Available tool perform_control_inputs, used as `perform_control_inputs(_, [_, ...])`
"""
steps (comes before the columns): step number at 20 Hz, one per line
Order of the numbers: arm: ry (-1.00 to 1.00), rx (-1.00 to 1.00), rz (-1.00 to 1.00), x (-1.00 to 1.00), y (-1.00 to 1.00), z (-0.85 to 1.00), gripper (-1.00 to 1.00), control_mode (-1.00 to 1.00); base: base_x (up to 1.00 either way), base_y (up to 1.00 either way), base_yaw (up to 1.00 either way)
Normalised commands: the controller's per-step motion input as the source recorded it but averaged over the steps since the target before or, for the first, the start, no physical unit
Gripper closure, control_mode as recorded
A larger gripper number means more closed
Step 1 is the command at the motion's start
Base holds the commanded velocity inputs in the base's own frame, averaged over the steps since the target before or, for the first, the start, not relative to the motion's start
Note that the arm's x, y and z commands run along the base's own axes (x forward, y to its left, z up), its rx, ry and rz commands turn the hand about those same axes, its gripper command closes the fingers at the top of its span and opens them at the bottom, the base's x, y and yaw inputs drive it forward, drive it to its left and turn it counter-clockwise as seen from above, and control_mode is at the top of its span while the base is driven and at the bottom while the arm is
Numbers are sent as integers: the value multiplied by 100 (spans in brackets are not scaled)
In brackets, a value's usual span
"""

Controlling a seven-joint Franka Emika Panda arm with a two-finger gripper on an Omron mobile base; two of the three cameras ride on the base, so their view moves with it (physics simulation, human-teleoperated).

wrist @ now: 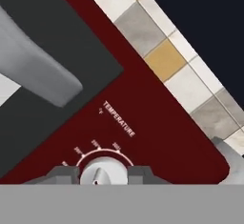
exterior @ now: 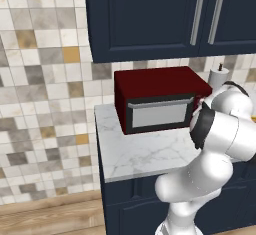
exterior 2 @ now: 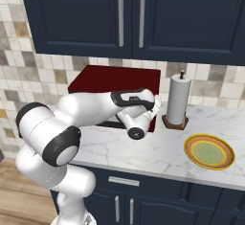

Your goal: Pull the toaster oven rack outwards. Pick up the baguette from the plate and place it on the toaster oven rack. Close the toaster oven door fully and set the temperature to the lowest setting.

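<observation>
Fingertips (wrist: 64, 174) of the hand (wrist: 102, 176) sit on either side of the white temperature knob (wrist: 101, 172), pinching it between them. This knob is mounted on the red side panel of the toaster oven (exterior: 155, 86), under the word TEMPERATURE. Beside the panel, the black frame of the toaster oven door (exterior: 160, 113) is visible, with its silver bar handle (wrist: 35, 66) crossing the upper left of the hand view. From the left base view, the door stands upright and closed against the oven front. The oven rests on the white marble table (exterior: 142, 154), against the tiled wall. In the right base view, the arm reaches across the oven front. A paper towel roll (exterior 2: 177, 100) stands upright just beside the oven. The yellow-orange plate (exterior 2: 209, 151) lies flat on the table, well apart from the oven, nearer the front edge.
</observation>
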Motion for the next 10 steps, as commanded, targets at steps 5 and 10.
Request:
perform_control_inputs(5, [-22, -30, 33, 0, -20, 30, 100, -100, 0, 0, 0])
perform_control_inputs(10, [-12, -40, 23, 0, -38, 17, 100, -100, 0, 0, 0])
